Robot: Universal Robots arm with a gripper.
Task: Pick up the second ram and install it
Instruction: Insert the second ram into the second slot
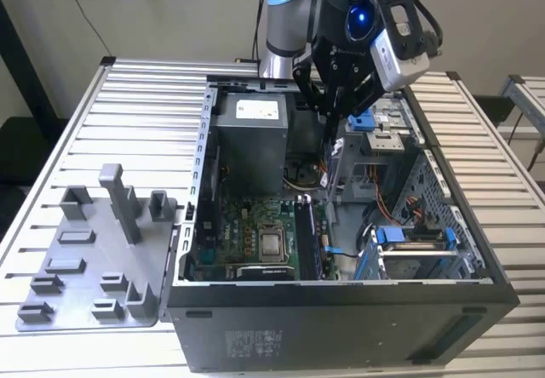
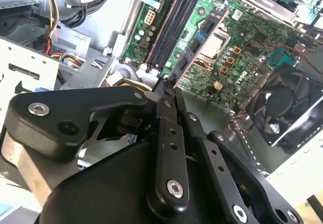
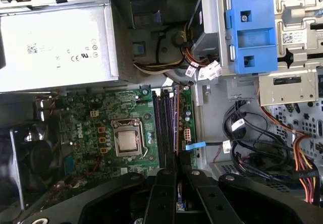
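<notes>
Robot gripper hovering over the open PC case, fingers pinched on what seems the second ram: light, stiff, fragile, best held by its long edges.

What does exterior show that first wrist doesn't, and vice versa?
Exterior adds: the arm, the table, the grey holder on the exterior view's left of the case, and the case's outer walls. First wrist adds: the fan next to the board. Both: the hand shut on the ram above the open case, the board with its CPU socket, the slots, and the power supply.
</notes>
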